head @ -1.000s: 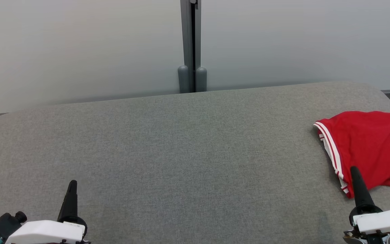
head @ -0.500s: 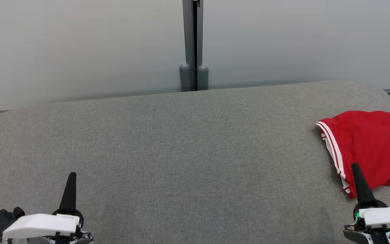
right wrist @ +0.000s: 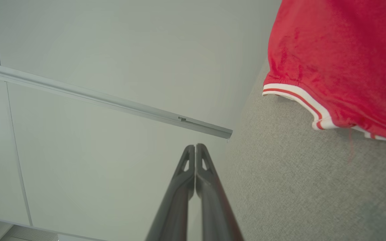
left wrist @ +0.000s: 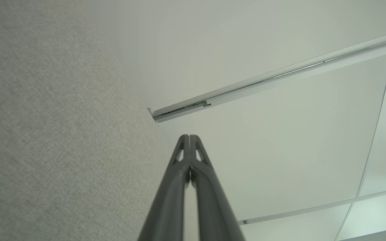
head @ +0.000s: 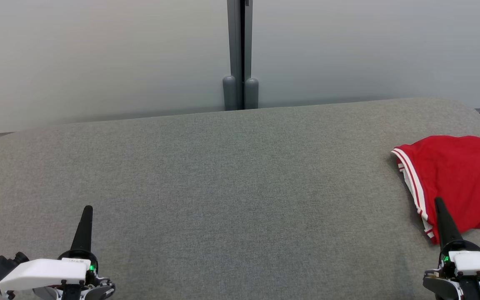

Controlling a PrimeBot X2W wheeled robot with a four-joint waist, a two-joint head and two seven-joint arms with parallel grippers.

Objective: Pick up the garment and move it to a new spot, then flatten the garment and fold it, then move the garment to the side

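Lying at the far right of a wide grey fabric-covered table (head: 223, 175), a red garment (head: 461, 179) sits loosely bunched, and its right side runs off the edge of the head view. A white band with thin red stripes trims its left edge, which curves down toward the robot. Behind the table stand pale wall panels, joined in the middle by a grey vertical post (head: 240, 50).

From the head camera, the left gripper (head: 87, 210) rises at the lower left as a single dark spike above a white wrist housing, over bare grey cloth and well apart from the garment. The right gripper (head: 438, 202) rises the same way at the lower right. Its tip overlaps the garment's near striped edge in this picture. Seen edge-on like this, neither spike tells whether its fingers are together or parted, or whether the right one touches the fabric.

The wrist cameras settle both points. Looking along the left arm, the two dark fingers (left wrist: 176, 187) are pressed tip to tip with nothing between them, the grey cloth to one side and pale wall panels with a metal rail beyond. Looking along the right arm, its fingers (right wrist: 179, 201) are likewise clenched together on nothing. Here the garment fills the upper right corner and its white, red-striped hem is seen close. A stretch of bare grey cloth lies between that hem and the fingers, so the gripper is beside the garment and not touching it.
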